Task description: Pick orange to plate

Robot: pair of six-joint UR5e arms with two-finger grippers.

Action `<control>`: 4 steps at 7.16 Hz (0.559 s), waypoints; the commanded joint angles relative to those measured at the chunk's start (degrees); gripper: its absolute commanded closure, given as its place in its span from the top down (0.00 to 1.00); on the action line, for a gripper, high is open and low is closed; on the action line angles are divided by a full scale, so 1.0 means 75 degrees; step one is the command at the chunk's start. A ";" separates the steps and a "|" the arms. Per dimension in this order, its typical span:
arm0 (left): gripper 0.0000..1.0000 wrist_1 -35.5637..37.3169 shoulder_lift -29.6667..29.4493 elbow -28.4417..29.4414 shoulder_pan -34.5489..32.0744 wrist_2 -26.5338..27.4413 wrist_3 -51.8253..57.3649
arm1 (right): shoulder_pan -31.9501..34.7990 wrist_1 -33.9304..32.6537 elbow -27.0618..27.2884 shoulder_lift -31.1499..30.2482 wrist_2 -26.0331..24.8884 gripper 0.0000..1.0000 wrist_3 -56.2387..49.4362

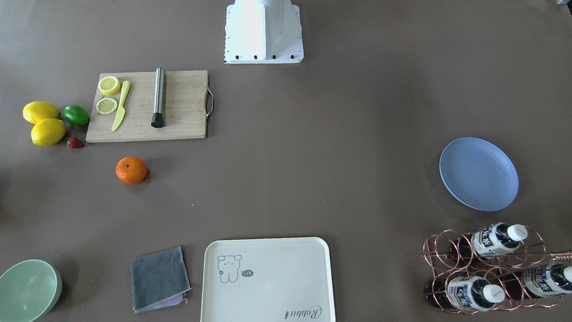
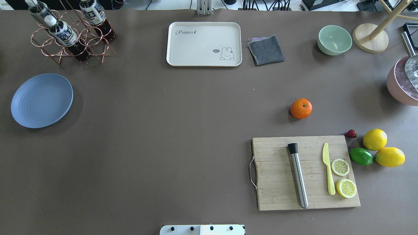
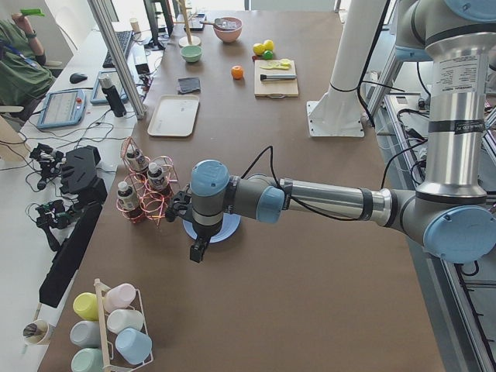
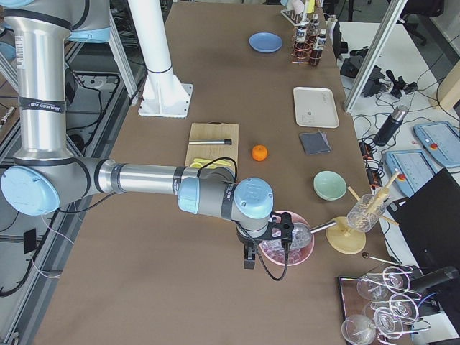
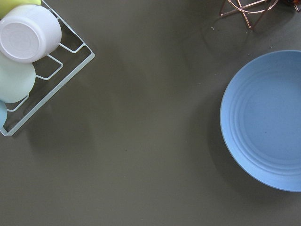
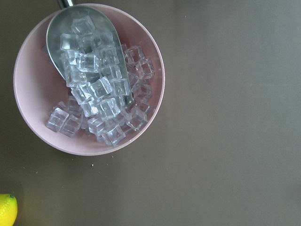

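**Right claw** [image 4: 248,260] (open or closed cannot be told, holding nothing) hangs over the ice bowl [image 6: 26,94] at the right end of the tabletop [image 2: 183,130]. The orange [image 2: 301,108] lies loose, inward from this claw, just beyond the board [image 2: 277,173]. **Left claw** [image 3: 197,253] (open or closed likewise unreadable, and empty) hangs beside the plate [image 2: 41,100], well apart from the orange. The right arm is judged nearer.

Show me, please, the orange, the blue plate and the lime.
orange [image 2: 300,108], overhead exterior view, centre of its peel.
blue plate [image 2: 41,100], overhead exterior view, its bare middle.
lime [image 2: 361,156], overhead exterior view, centre of its skin.
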 commanded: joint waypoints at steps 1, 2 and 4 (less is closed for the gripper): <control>0.98 0.0000 0.0000 -0.0016 0.0008 0.0001 -0.0008 | 0.0000 0.0000 0.0003 0.0001 0.0008 1.00 0.0009; 0.98 0.0000 -0.0011 -0.0016 0.0008 0.0013 -0.0008 | 0.0000 0.0000 0.0015 0.0001 0.0008 1.00 0.0009; 0.98 0.0000 -0.0012 -0.0027 0.0008 0.0001 -0.0008 | 0.0000 0.0000 0.0015 0.0001 0.0008 1.00 0.0009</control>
